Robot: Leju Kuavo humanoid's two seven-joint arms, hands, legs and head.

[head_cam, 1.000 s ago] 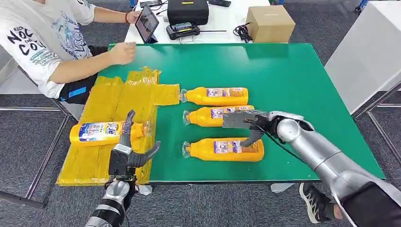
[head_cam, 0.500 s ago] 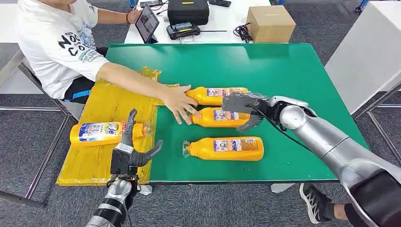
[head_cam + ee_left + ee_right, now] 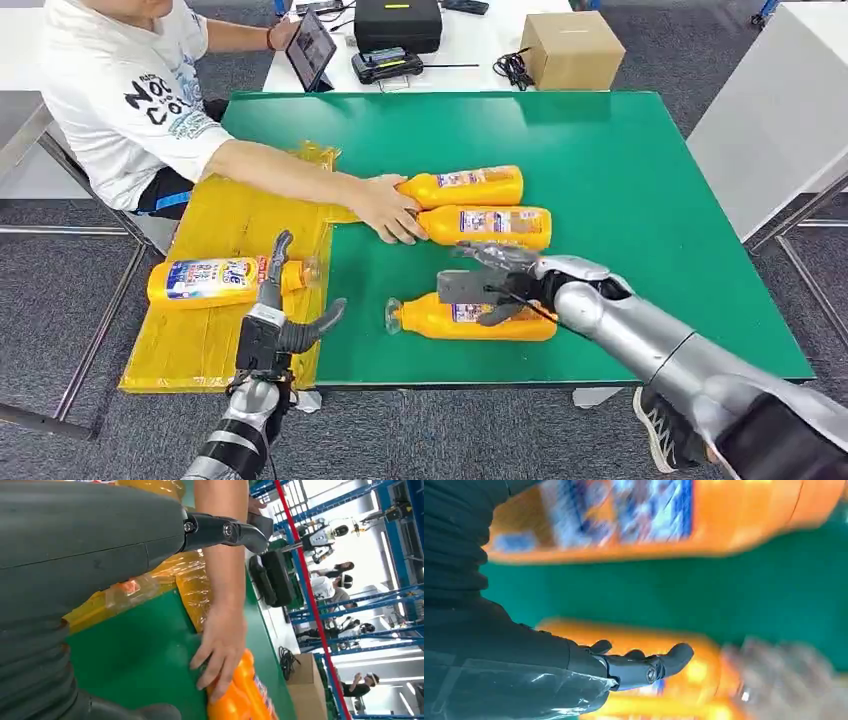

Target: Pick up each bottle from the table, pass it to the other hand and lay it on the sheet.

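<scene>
Head view shows your right hand (image 3: pixel 497 285), fingers apart, over the nearest bottle (image 3: pixel 470 316) lying on the table (image 3: pixel 640 170); likely rigid, smooth plastic, so grip its labelled middle.

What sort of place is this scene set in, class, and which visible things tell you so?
Probably a robot lab or test hall. A green table serves as a work surface, a tablet and black equipment case sit on the desk behind, and blue metal racking stands in the background.

Right hand (image 3: pixel 487 287) covers near bottle's (image 3: pixel 470 316) label; person's (image 3: pixel 120 95) head cropped at 11 o'clock; right wrist pic blurred.
</scene>
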